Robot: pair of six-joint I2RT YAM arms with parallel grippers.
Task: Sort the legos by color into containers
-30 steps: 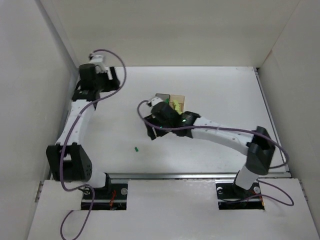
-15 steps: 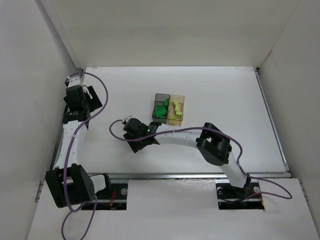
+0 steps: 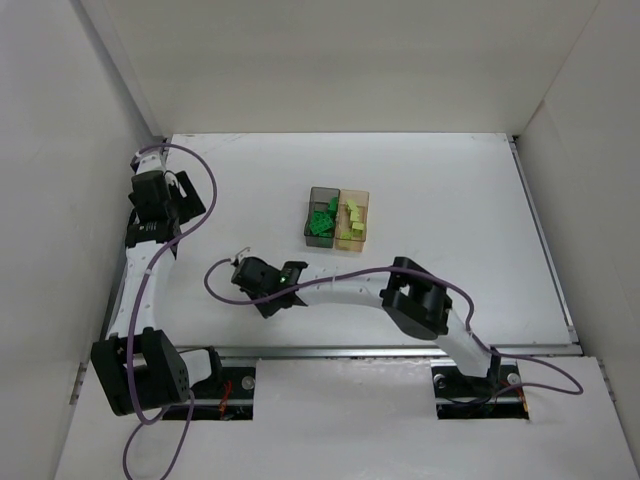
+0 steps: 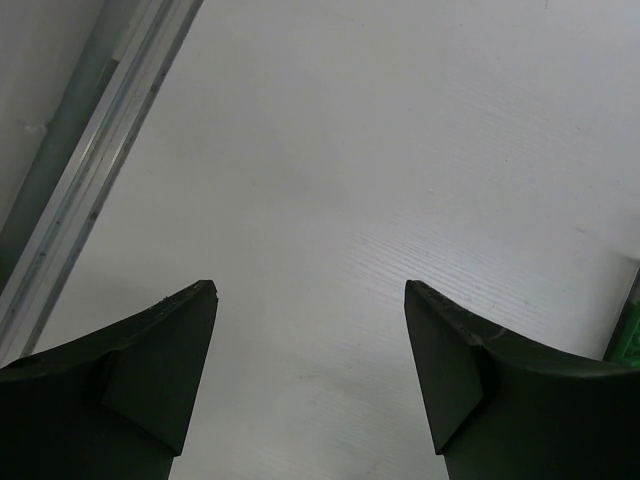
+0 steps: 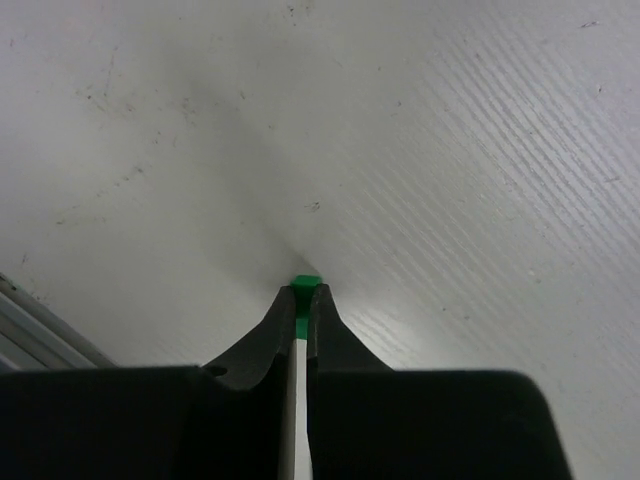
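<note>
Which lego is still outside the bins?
The green brick pinched by the right gripper on the table; the other bricks lie in the grey bin or tan bin.

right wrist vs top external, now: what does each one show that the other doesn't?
Only right wrist: a dark green lego pinched at the tips of the right gripper; from above, the gripper head hides it. Only top external: the grey bin holding green legos, the tan bin holding lime legos, and the left gripper at far left. Both: the right gripper low over the white table.
</note>
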